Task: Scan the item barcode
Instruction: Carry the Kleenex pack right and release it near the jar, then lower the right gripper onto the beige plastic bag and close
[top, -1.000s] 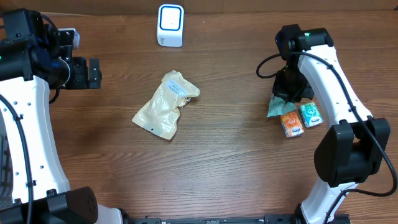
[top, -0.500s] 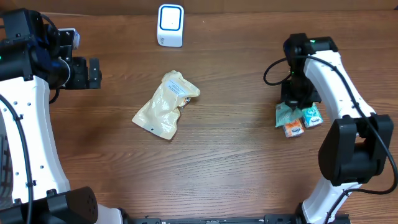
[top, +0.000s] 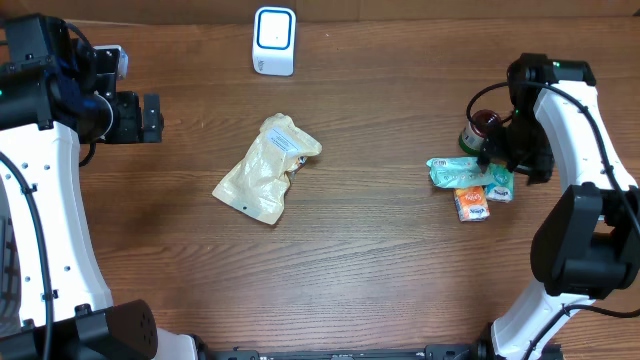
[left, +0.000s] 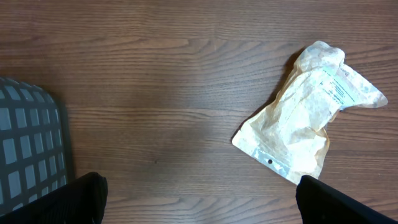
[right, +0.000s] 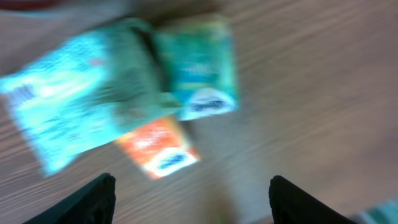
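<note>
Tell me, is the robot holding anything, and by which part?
Nothing is held. The left gripper and right gripper are open and empty; the green packet lies on the table.

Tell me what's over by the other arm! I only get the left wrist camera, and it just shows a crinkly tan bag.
Observer: Three small packets lie bunched together by the right arm: a green packet, an orange packet and a teal packet.
Operator: Is the right gripper holding one?
Observer: No. The right gripper is open over them, with nothing between its fingers.
Operator: Where's the scanner thing?
Observer: A white scanner stands at the far edge of the table, beyond your tan bag.
</note>
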